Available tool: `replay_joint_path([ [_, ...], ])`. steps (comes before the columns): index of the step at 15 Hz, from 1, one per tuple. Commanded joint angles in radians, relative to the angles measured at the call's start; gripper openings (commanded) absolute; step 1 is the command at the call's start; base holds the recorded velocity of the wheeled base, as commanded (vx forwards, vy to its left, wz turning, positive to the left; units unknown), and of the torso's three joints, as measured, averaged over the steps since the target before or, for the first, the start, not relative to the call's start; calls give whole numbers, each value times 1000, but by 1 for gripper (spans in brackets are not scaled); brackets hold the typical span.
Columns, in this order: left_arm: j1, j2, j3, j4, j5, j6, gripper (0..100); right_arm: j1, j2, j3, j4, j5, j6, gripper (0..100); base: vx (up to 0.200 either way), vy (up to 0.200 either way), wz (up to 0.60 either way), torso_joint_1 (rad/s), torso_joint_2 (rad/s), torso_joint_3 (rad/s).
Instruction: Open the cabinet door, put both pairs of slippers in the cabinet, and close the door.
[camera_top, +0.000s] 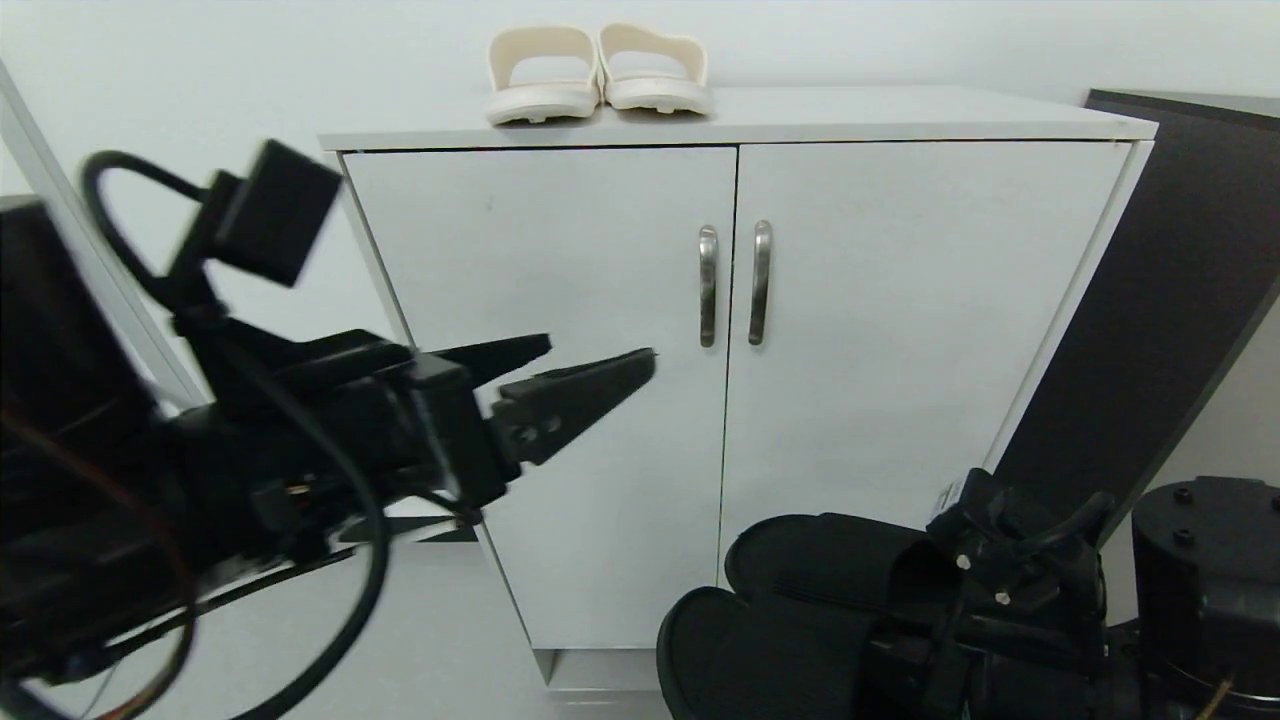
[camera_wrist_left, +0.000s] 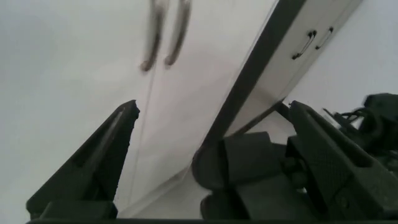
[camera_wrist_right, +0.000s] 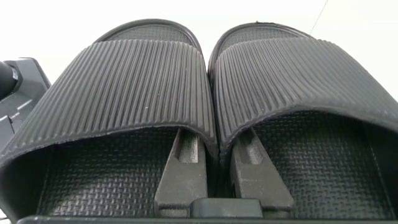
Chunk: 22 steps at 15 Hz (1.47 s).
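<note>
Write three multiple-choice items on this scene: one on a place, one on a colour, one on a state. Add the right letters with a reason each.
1. Where does the cream pair of slippers sit?
A. on top of the cabinet
B. inside it
C. on the floor

2. What colour is the held pair in the right gripper?
A. red
B. white
C. black

3. How do the cabinet doors stand?
A. both open
B. both shut
C. one ajar

1 A: the pair rests on the top panel.
2 C: both clamped slippers are black.
3 B: both doors lie flush, with their handles side by side.
</note>
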Motion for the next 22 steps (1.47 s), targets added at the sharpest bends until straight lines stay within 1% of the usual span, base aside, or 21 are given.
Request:
replay_joint_path([
  [1, -58, 196, -143, -15, -1, -1, 100, 6, -2, -2, 0, -1, 1, 0, 0, 0, 0, 0, 0, 0],
  [2, -58, 212, -188, 19, -33, 4, 100, 6, -1, 1, 0, 1, 1, 0, 0, 0, 0, 0, 0, 0],
  [3, -56, 218, -222, 39, -93, 4, 100, 7, 1, -1, 0, -1, 1, 0, 0, 0, 0, 0, 0, 0],
  [5, -53, 238, -272, 65, -191, 4, 100, 7, 2, -1, 0, 1, 1, 0, 0, 0, 0, 0, 0, 0],
  [6, -41, 261, -309, 83, -257, 4, 100, 6, 2, 3, 0, 1, 1, 0, 0, 0, 0, 0, 0, 0],
  [7, -35, 273, -323, 87, -283, 2, 100, 7, 1, 4, 0, 1, 1, 0, 0, 0, 0, 0, 0, 0],
  [8, -27, 298, -343, 87, -343, -7, 100, 7, 1, 4, 1, 1, 0, 0, 0, 0, 0, 0, 0, 0],
  [9, -19, 318, -367, 85, -371, -22, 100, 7, -1, 4, 1, 1, -8, 0, 0, 0, 0, 0, 0, 0],
  [10, -18, 338, -401, 85, -369, -48, 100, 7, -5, 6, 1, 1, -12, 0, 0, 0, 0, 0, 0, 0],
  [11, -18, 358, -430, 87, -354, -61, 100, 7, -5, 6, 1, -1, -12, 0, 0, 0, 0, 0, 0, 0],
  [13, -13, 394, -472, 88, -286, -62, 100, 7, -7, 6, 1, -2, -12, 0, 0, 0, 0, 0, 0, 0],
  [14, -4, 408, -487, 90, -270, -64, 100, 7, -7, 6, 1, -2, -12, 0, 0, 0, 0, 0, 0, 0],
  [15, 4, 417, -498, 96, -260, -62, 100, 7, -5, 6, 1, -1, -12, 0, 0, 0, 0, 0, 0, 0],
  [17, 22, 453, -539, 100, -224, -62, 100, 7, -7, 6, 1, -2, -14, 0, 0, 0, 0, 0, 0, 0],
  [18, 31, 465, -551, 102, -217, -62, 100, 7, -7, 6, 1, -2, -14, 0, 0, 0, 0, 0, 0, 0],
  [19, 31, 476, -562, 111, -210, -62, 100, 7, -5, 6, 0, -2, -14, 0, 0, 0, 0, 0, 0, 0],
  [21, 31, 512, -602, 114, -176, -61, 100, 7, -5, 7, 1, -2, -15, 0, 0, 0, 0, 0, 0, 0],
  [22, 33, 531, -622, 117, -174, -61, 100, 7, -5, 12, 0, -2, -25, 0, 0, 0, 0, 0, 0, 0],
])
